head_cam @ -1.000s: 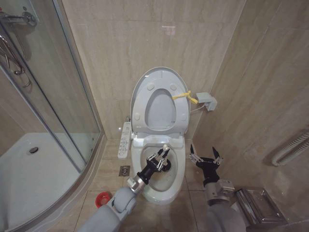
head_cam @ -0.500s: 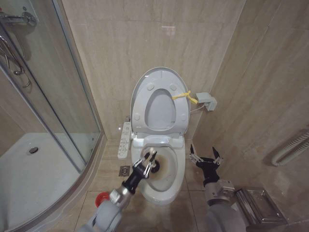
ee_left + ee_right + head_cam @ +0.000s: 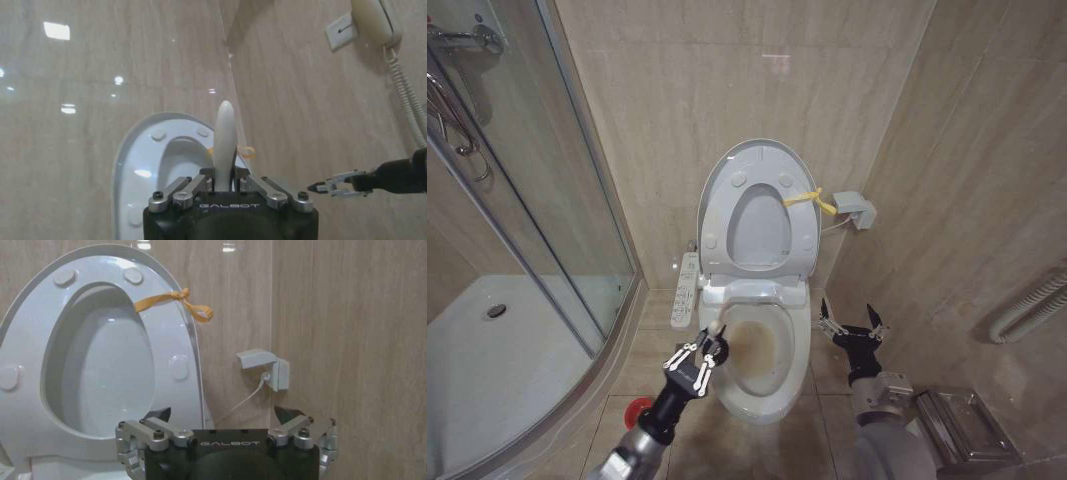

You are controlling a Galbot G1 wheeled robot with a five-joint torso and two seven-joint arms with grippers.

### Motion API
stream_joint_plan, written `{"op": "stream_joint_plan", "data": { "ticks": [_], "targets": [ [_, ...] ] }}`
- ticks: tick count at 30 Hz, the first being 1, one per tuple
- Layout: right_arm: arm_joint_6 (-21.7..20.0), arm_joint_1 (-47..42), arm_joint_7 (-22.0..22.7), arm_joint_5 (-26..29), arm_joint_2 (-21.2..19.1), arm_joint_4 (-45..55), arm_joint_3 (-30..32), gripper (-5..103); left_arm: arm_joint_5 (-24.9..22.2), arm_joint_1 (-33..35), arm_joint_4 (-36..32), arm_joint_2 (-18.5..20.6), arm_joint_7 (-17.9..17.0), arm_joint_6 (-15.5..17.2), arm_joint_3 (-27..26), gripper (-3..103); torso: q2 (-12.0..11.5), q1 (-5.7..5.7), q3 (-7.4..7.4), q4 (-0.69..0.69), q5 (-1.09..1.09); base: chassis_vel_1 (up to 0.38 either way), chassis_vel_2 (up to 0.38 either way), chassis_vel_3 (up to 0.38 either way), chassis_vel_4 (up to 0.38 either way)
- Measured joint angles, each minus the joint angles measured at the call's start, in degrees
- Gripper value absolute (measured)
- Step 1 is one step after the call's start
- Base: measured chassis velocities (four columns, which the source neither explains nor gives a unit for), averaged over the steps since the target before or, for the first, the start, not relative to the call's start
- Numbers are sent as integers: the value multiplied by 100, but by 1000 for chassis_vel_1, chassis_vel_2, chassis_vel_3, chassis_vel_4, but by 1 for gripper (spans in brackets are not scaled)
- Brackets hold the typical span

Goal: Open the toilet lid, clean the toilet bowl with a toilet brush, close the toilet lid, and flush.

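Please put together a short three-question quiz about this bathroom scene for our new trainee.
1. True or false: the toilet lid stands raised against the wall.
2. Which end effector grips the toilet brush handle? A) left B) right C) neither
3. Fill in: the red cup holder sits on the floor on the robot's ____ side of the toilet bowl.

Key: 1 true. 2 A: the left end effector is shut on the handle, beside the bowl's rim, while the right end effector hangs open on the bowl's other side. 3 left.
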Motion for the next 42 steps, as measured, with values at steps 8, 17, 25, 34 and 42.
{"op": "stream_joint_plan", "data": {
  "ticks": [8, 17, 25, 34, 42],
  "targets": [
    [0, 0, -2, 0, 0, 0, -1, 100, 132, 831, -231, -84, -137, -182, -753, 18, 0, 0, 0, 0, 0, 0, 0, 0, 0],
    [0, 0, -2, 0, 0, 0, -2, 100, -11, 955, 213, -274, -484, -532, -1128, 18, 0, 1, 1, 0, 0, 0, 0, 0, 0],
    [0, 0, -2, 0, 0, 0, -1, 100, -466, 605, 1042, -465, -633, -1069, -1171, 18, 0, 1, 1, 0, 0, 0, 0, 0, 0],
    [0, -1, -2, 0, 0, 0, -1, 100, -841, 27, 2397, -493, -638, -1637, -998, 18, -1, 1, 1, 0, 0, 0, 0, 0, 0],
    [0, 0, -2, 0, 0, 0, -2, 100, -1038, -229, 3321, -598, -788, -1677, -894, 18, -1, 1, 1, 0, 0, 0, 0, 0, 0]
  ]
}}
